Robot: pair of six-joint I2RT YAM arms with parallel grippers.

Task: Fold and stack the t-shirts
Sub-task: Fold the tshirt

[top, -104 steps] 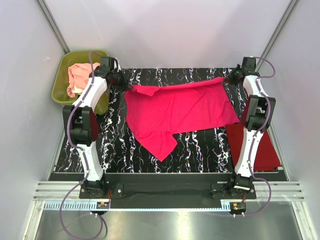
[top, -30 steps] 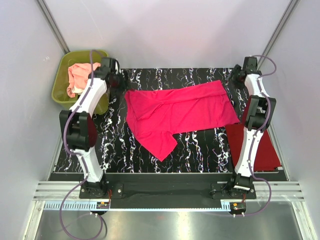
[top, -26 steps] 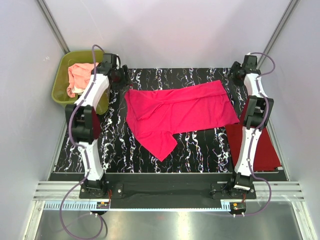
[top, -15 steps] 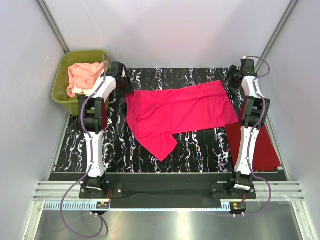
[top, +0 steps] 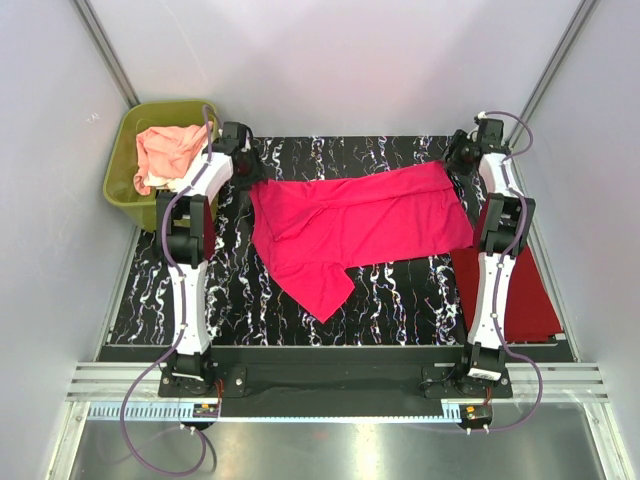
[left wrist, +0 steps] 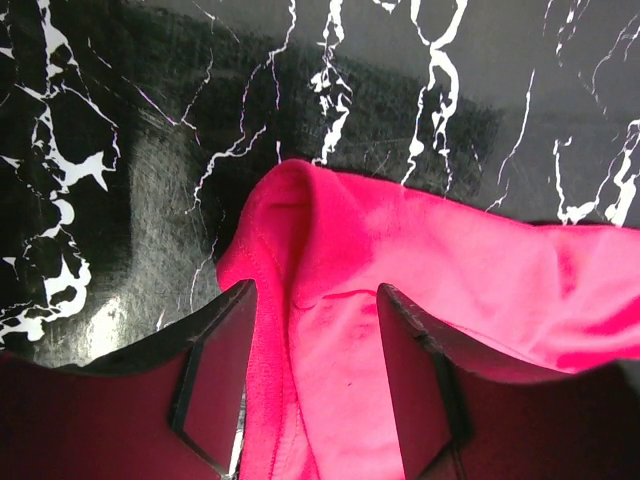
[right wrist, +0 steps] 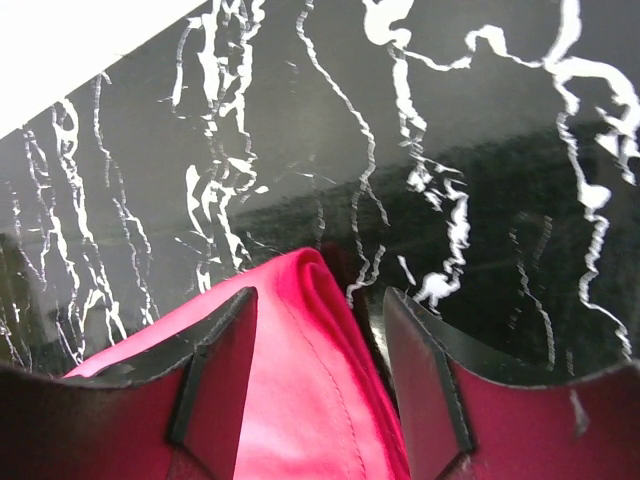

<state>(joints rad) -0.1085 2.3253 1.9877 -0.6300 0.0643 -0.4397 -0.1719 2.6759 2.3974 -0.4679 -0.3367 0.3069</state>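
We record that over the last few seconds the pink shirt (top: 360, 225) was let down from a stretched far edge. It now lies flat across the middle of the desk (top: 400, 290), one flap trailing toward 7 o'clock. Both claws have since come back down to its far hem. The left claw (left wrist: 315, 290) sits at the shirt's 10 o'clock corner, released, jaws held part open, with the rolled corner lying between them unpinched. The right claw (right wrist: 320, 295) sits at the 2 o'clock corner, likewise released, a folded tip of cloth between its jaws. We judge that a fresh hold on both far corners is being prepared, for a fold toward 6 o'clock. A dark red shirt (top: 535, 290) lies flat at 4 o'clock. A peach shirt (top: 165, 150) waits in the green tub (top: 125, 185), off the desk at 10 o'clock.
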